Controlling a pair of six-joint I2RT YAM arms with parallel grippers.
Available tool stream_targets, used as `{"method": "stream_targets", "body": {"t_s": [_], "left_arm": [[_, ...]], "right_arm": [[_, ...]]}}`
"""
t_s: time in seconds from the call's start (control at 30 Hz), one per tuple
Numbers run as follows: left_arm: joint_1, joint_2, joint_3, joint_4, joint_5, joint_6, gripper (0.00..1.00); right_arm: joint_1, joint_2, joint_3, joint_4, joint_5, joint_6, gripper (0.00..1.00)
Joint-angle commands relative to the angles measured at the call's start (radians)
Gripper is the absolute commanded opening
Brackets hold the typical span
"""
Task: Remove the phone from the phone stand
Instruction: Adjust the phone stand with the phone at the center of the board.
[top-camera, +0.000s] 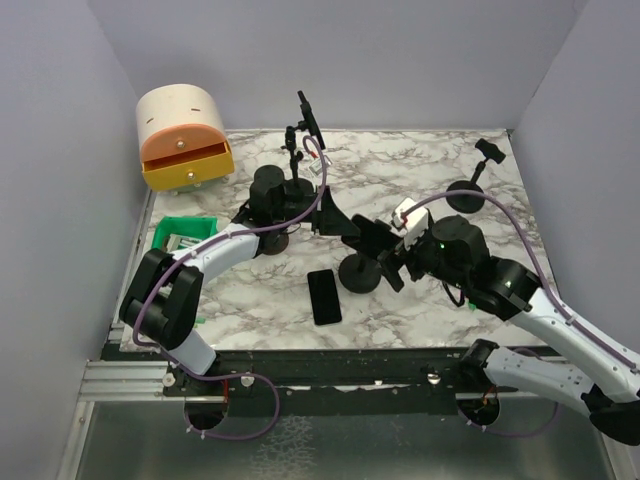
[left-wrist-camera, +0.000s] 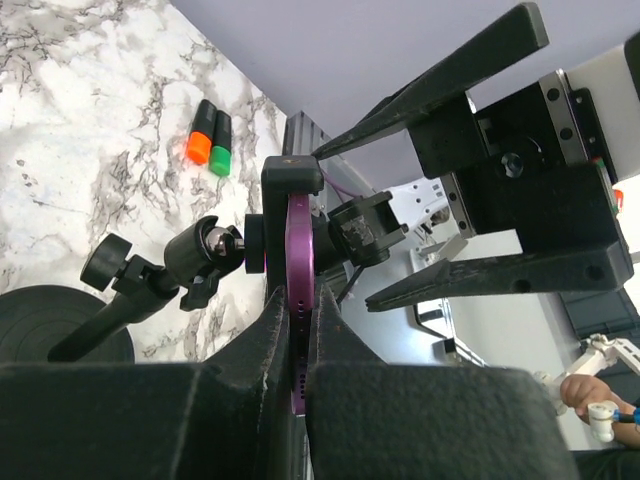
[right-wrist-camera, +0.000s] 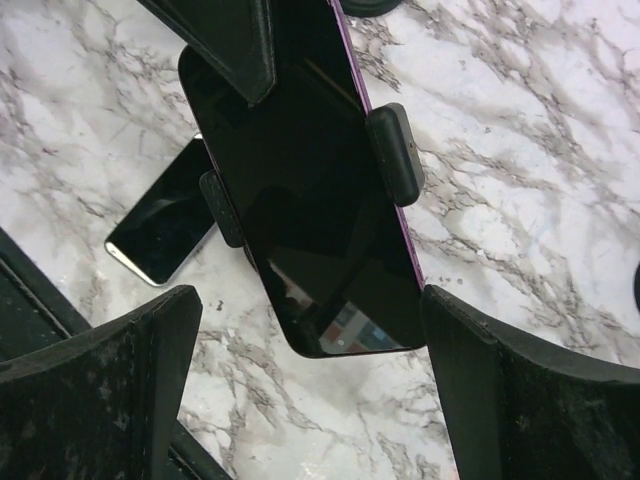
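A phone with a purple edge (left-wrist-camera: 298, 255) sits in the black clamp (right-wrist-camera: 395, 152) of the phone stand (top-camera: 360, 272) at the table's middle. My left gripper (left-wrist-camera: 298, 335) is shut on the phone's edge; in the top view it (top-camera: 335, 220) is just left of the stand. In the right wrist view the phone's black screen (right-wrist-camera: 300, 200) is still held by both clamp pads. My right gripper (right-wrist-camera: 320, 400) is open, its fingers either side of the phone's lower end, not touching it; in the top view it (top-camera: 395, 255) is just right of the stand.
A second dark phone (top-camera: 323, 296) lies flat in front of the stand. Two other stands (top-camera: 305, 135) (top-camera: 468, 190) are at the back. A cream and orange box (top-camera: 185, 135) is back left, a green bin (top-camera: 185, 232) at the left edge. Two markers (left-wrist-camera: 208, 140) lie on the table.
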Motion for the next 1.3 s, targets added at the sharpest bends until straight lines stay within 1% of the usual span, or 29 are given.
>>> {"method": "stream_targets", "body": {"t_s": [0.0,0.1,0.2,0.43,0.77,0.87,1.0,1.1,1.2,1.23,1.27], "left_arm": [[0.003,0.009,0.049,0.038,0.046,-0.033,0.0],[0.002,0.01,0.052,0.036,0.048,-0.035,0.0],[0.003,0.008,0.05,0.035,0.049,-0.034,0.0],[0.003,-0.002,0.046,0.033,0.051,-0.031,0.0],[0.003,-0.015,0.042,0.029,0.051,-0.025,0.0],[0.002,-0.016,0.04,0.027,0.052,-0.025,0.0],[0.002,-0.02,0.039,0.027,0.052,-0.024,0.0],[0.002,-0.024,0.033,0.026,0.042,-0.025,0.0],[0.002,-0.031,0.022,0.024,0.034,-0.025,0.0],[0.002,-0.032,0.018,0.024,0.031,-0.025,0.02],[0.002,-0.035,0.015,0.024,0.028,-0.025,0.11]], "right_arm": [[0.084,0.021,-0.01,-0.005,0.21,-0.087,0.97],[0.121,0.051,-0.009,0.011,0.319,-0.103,0.98],[0.13,0.062,-0.009,0.039,0.358,-0.117,0.99],[0.139,0.076,-0.03,0.06,0.369,-0.128,1.0],[0.145,0.099,-0.022,0.028,0.243,-0.126,1.0],[0.145,0.11,-0.033,0.034,0.254,-0.115,1.0],[0.145,0.132,-0.039,0.053,0.31,-0.099,0.99],[0.144,0.167,-0.033,0.049,0.377,-0.083,0.97],[0.145,0.178,-0.034,0.056,0.361,-0.064,0.93],[0.145,0.174,-0.04,0.067,0.357,-0.058,0.91],[0.145,0.17,-0.046,0.074,0.354,-0.051,0.88]]}}
